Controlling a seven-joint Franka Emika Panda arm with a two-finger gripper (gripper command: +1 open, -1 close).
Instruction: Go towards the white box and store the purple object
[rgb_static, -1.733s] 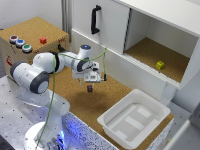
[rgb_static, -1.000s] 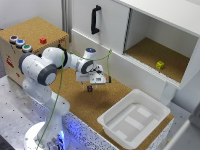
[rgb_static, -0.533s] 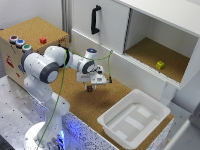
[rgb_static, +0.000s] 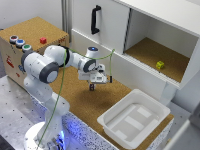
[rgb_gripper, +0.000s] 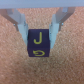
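Purple cube held between fingers (rgb_static: 92, 88).

The purple object (rgb_gripper: 37, 44) is dark purple with yellow letters on its faces. The white box (rgb_static: 134, 119) is plain white. The surface (rgb_static: 85, 97) is speckled cork-brown. A small cube (rgb_static: 160, 65) is yellow-green.

Yellow-green cube (rgb_static: 160, 65) in cabinet recess (rgb_static: 150, 52) (black handle (rgb_static: 94, 19) beside).
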